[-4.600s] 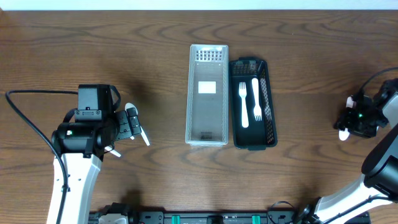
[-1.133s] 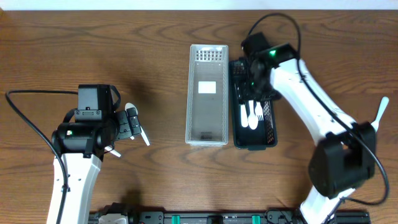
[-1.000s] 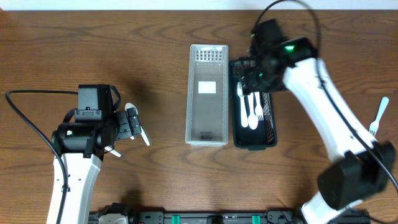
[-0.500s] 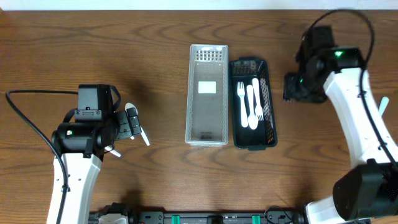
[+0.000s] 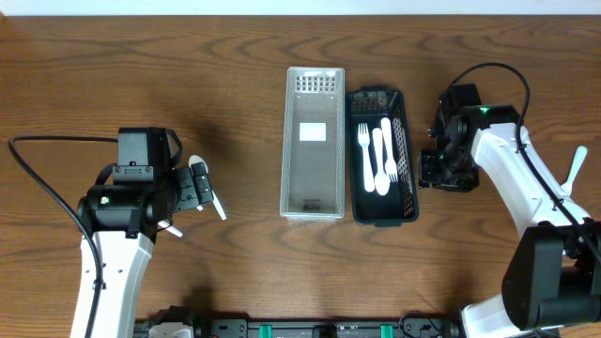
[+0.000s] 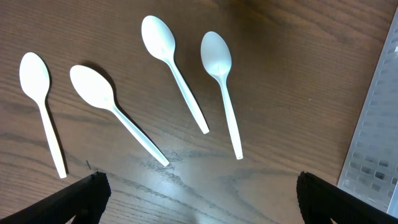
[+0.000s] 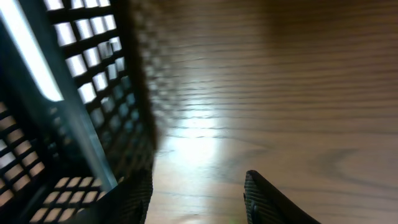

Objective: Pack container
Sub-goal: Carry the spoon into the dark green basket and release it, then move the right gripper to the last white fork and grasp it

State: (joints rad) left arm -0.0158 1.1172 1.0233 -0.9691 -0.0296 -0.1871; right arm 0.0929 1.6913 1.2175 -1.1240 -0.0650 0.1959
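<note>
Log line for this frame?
left gripper open over four spoons | right gripper open beside black basket | basket holds two forks and a spoon | clear tray empty

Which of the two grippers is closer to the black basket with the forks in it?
Right. The right gripper sits just off the right side of the black basket. The left gripper is far off to the left, beyond the clear tray.

Nothing here you can read, white label (image 5: 313, 131) inside the clear container (image 5: 313, 178), too small to make out
</note>
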